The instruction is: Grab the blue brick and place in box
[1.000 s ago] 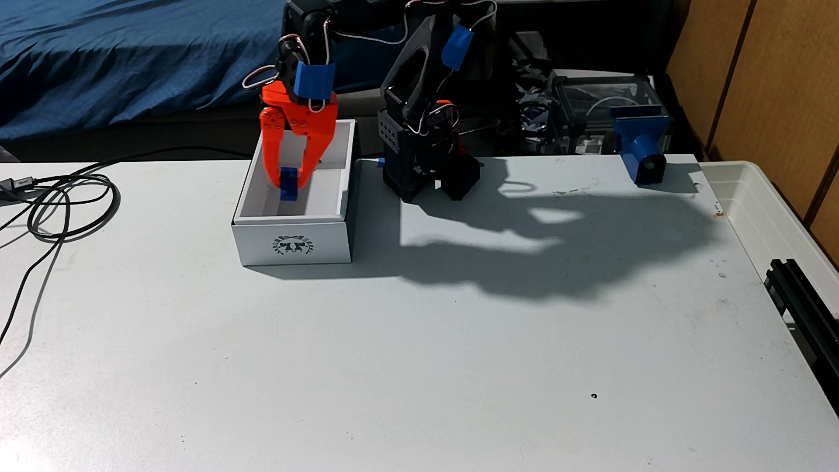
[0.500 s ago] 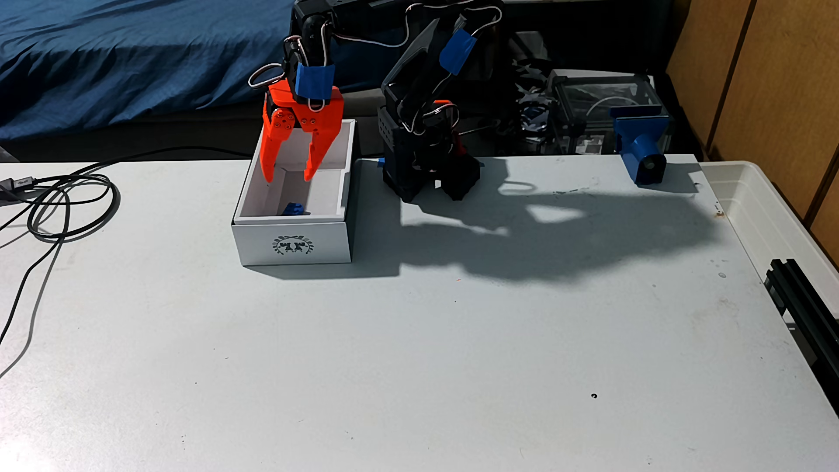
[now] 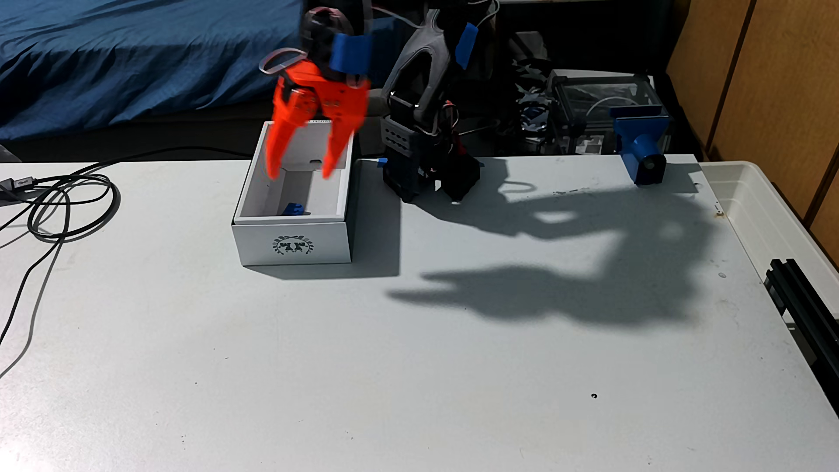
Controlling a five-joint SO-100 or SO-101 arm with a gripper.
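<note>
In the fixed view the small blue brick (image 3: 293,209) lies on the floor of the white box (image 3: 293,245), close to its front wall, which partly hides it. The box stands open-topped at the table's back left, its dark wreath emblem facing the camera. My orange gripper (image 3: 301,172) hangs above the box's rear half, blurred by motion, partly open with its two fingers apart and nothing between them. It is well clear of the brick.
The arm's black base (image 3: 426,172) stands right of the box. A blue printed mount (image 3: 642,149) sits at the back right, a translucent tub (image 3: 772,213) along the right edge, coiled black cables (image 3: 68,204) at the left. The arm's shadow falls across the table's right middle.
The gripper let go of the brick, which dropped to the box floor. Since then the gripper has opened wider, risen and swung a little to the right.
</note>
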